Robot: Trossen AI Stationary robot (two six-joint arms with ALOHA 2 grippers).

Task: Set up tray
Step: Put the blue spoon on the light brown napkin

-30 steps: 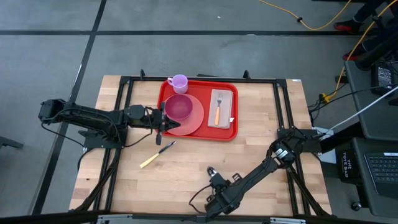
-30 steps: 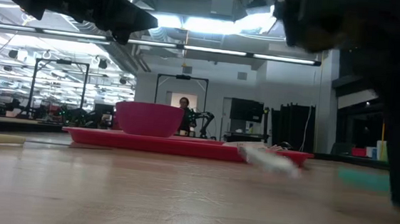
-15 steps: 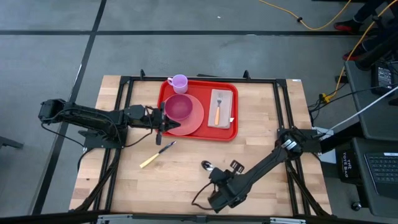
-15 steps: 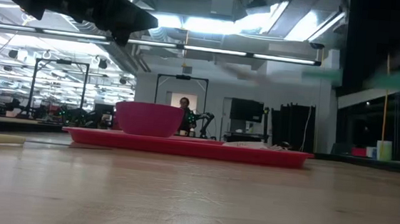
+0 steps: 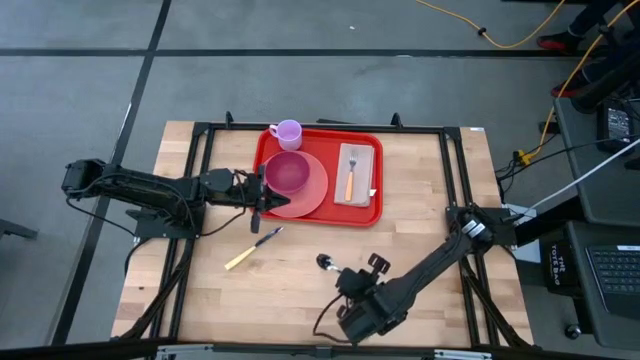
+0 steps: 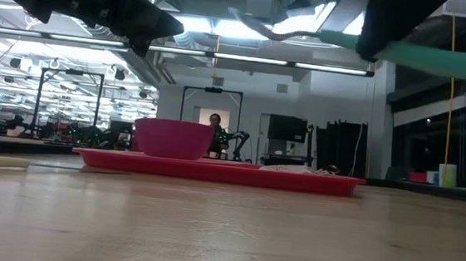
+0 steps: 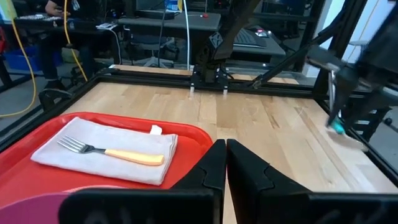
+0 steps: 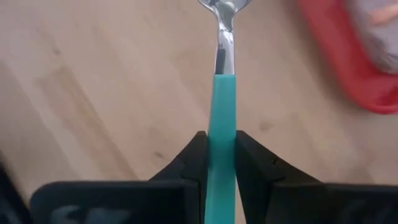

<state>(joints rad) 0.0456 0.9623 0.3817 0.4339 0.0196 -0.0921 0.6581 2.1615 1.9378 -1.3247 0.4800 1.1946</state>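
At the table's far edge lies the tray [image 5: 322, 177], long axis left to right. Right gripper [image 8: 221, 144] pinches a teal spoon [image 8: 221, 118]; left gripper [image 5: 262, 195], pressed together, hovers beside the tray.

Bowl [image 5: 287, 172] on plate [image 5: 312, 192], fork [image 5: 351, 172] on napkin [image 5: 370, 160], both in tray [image 5: 320, 222]

A magenta bowl [image 5: 287, 172] sits on a salmon-pink plate [image 5: 312, 190], just ahead of the left fingers. A lilac mug [image 5: 288, 132] stands beyond the bowl. A yellow-handled fork [image 5: 350, 174] lies on a grey napkin [image 5: 358, 176]. On the tabletop [image 5: 420, 220], a yellow-handled knife [image 5: 252, 249] lies near the left fingers.
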